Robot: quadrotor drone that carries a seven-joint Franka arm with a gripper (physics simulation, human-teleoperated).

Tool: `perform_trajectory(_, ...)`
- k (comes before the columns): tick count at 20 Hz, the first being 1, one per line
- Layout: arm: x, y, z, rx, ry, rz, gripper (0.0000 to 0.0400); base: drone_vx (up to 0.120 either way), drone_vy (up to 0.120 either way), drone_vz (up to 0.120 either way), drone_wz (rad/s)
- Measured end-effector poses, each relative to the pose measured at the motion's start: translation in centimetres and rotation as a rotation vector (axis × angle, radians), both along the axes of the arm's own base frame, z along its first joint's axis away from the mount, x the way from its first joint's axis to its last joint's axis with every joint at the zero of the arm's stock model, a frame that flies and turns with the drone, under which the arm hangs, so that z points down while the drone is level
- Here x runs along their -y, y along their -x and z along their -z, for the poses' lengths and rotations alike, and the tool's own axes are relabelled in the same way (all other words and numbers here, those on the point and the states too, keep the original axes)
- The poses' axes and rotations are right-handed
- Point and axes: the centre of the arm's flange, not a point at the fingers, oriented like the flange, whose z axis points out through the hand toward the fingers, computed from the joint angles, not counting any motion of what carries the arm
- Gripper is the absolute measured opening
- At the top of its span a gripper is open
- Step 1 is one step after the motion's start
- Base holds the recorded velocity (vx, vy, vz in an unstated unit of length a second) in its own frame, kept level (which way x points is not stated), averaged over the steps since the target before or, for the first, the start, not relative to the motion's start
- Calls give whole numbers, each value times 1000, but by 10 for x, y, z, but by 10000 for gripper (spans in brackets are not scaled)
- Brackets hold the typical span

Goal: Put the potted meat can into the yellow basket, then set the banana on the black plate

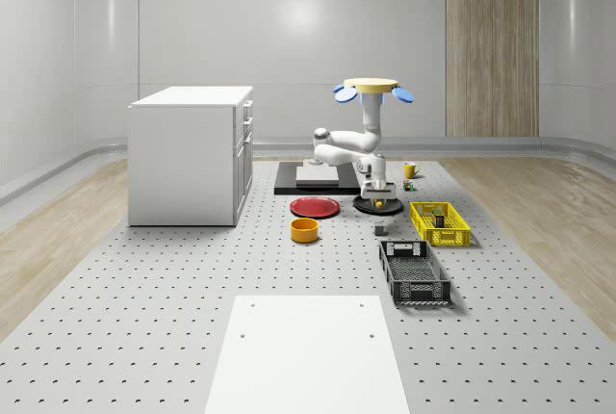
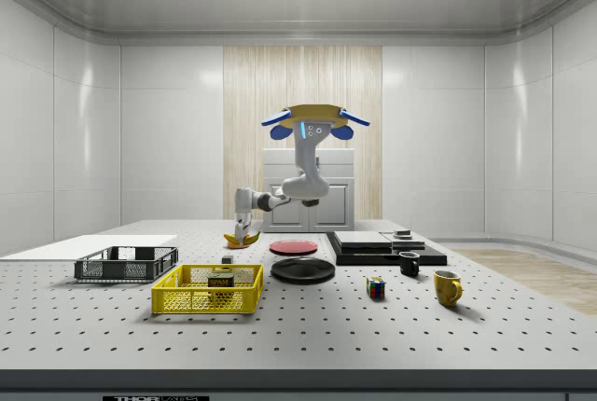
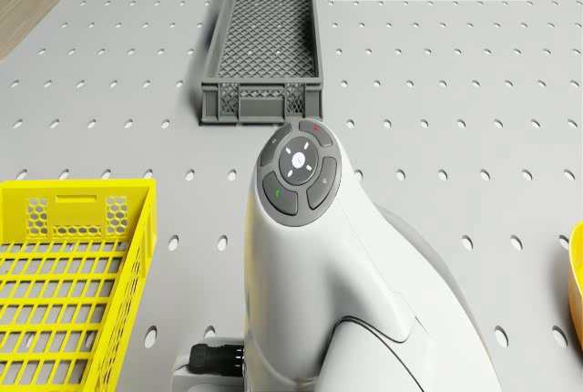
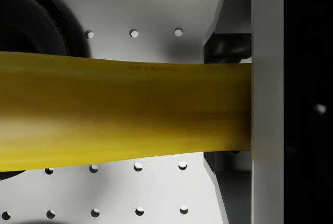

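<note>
Above perforated table (image 1: 173, 279), robot arm (image 1: 373, 88)'s gripper (image 2: 244, 233) pinches smooth curved banana (image 4: 119, 112).

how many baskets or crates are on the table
2. The yellow plastic mesh basket sits toward the whole-scene view's right, with the potted meat can inside. The dark grey plastic mesh crate lies just nearer the camera than it. None seem hidden.

Bare table (image 1: 192, 270) beside black plate (image 2: 302, 270)
</note>
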Motion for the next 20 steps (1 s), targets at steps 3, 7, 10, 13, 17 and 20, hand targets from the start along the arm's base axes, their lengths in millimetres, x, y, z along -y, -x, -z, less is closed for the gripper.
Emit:
perform_trajectory(3,0,0,0,0,0,0,201,-120,120,0,0)
perform_trajectory(7,0,0,0,0,0,0,201,-120,100,0,0)
perform_trajectory(10,0,0,0,0,0,0,201,-120,0,0,0)
perform_trajectory(13,0,0,0,0,0,0,201,-120,0,0,0)
perform_trajectory(17,0,0,0,0,0,0,201,-120,0,-50,0)
perform_trajectory(20,0,0,0,0,0,0,201,-120,0,-120,0)
